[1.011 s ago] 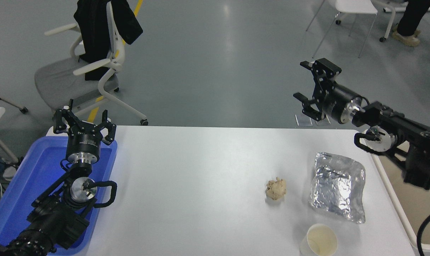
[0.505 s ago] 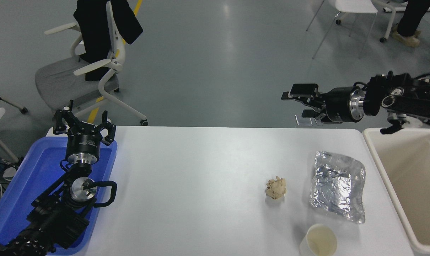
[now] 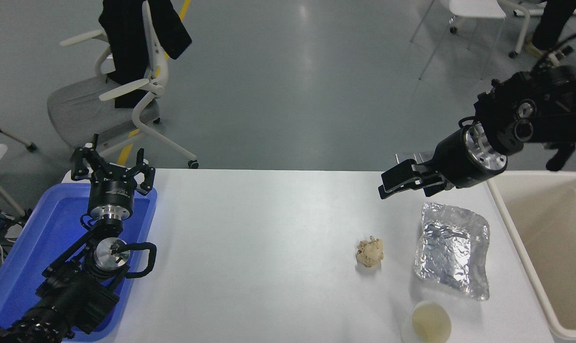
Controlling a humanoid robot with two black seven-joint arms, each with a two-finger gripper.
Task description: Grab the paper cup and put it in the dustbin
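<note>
The paper cup (image 3: 430, 323) stands upright at the near edge of the white table (image 3: 269, 228). It is small and round, white outside, with a pale yellow inside and a rolled rim. Nothing is touching it.

The right gripper (image 3: 398, 181) hangs in the air over the far side of the table, well apart from the cup. Its black fingers point left and down, and they sit close together with nothing held between them.

Between the gripper and the cup lies a crinkly silver foil sheet (image 3: 452, 250), shiny and full of folds. Its near corner is just beside the cup. Left of the foil sits a crumpled paper wad (image 3: 370, 252), beige and lumpy.

The dustbin (image 3: 516, 238) is at the right side of the table. It is big, boxy and cream-white, with a thick round rim and smooth beige walls.

The left gripper (image 3: 113, 167) is parked at the lower left over a smooth blue plastic tray (image 3: 45, 228), with its fingers spread wide.
</note>
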